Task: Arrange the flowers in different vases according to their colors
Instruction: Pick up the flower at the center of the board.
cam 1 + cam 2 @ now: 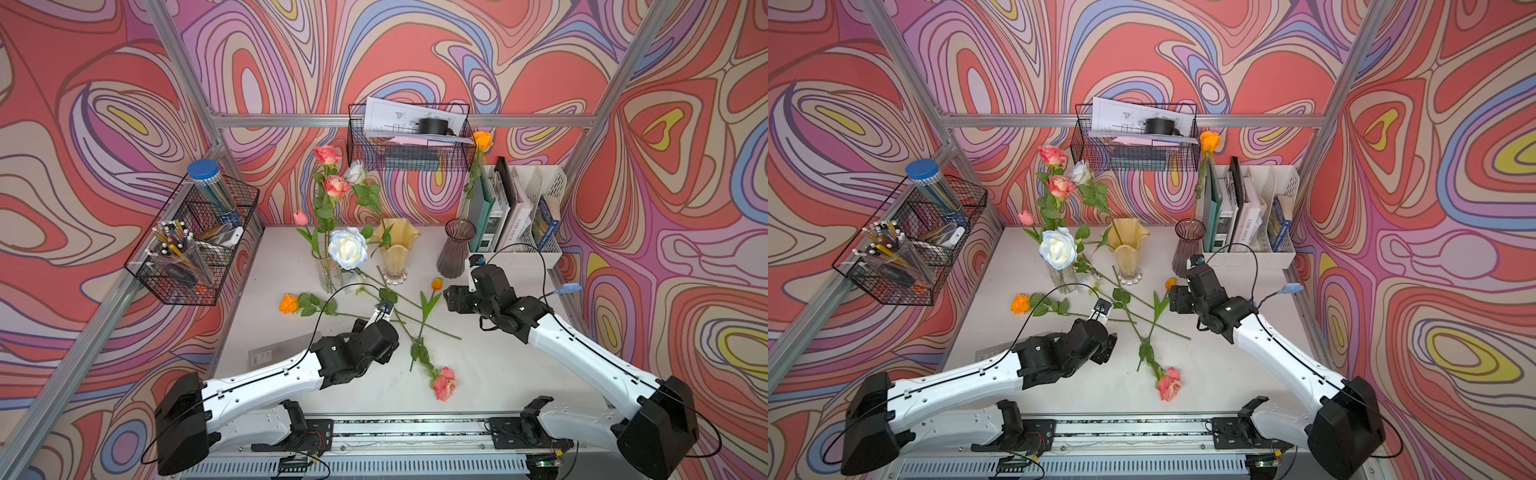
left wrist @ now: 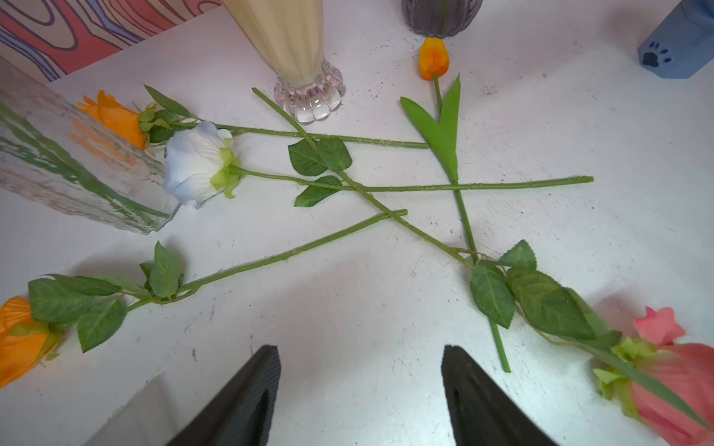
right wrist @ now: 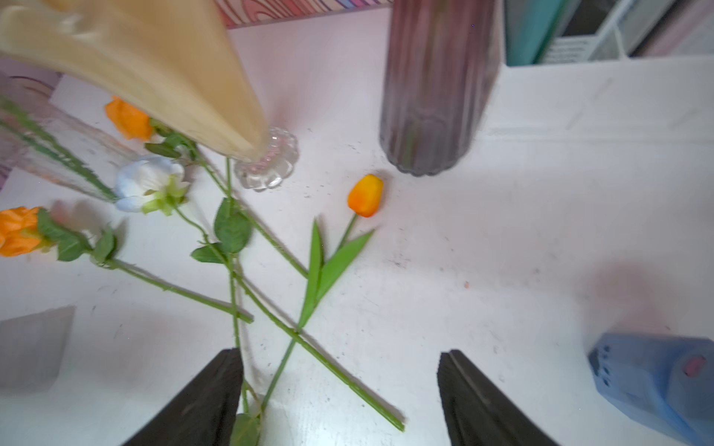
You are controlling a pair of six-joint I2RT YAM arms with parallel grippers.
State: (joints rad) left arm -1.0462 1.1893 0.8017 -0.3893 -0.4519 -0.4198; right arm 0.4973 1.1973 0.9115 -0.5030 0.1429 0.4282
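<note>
Left gripper and right gripper both hang spread and empty over crossed stems. Five flowers lie on the table: two orange roses, small white rose, orange tulip, pink rose. Beyond, the clear vase holds pink blooms, the yellow vase a tall white rose, the purple vase one tall orange rose: roughly half sorted, I judge.

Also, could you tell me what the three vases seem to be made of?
The cylinder vase looks like clear glass: textured, with stems showing through. The yellow vase seems milky glass, possibly glazed ceramic: opaque, glossy, on a clear scalloped foot. The purple vase looks like smoky tinted glass: ribbed, translucent, a stem faintly visible inside.
</note>
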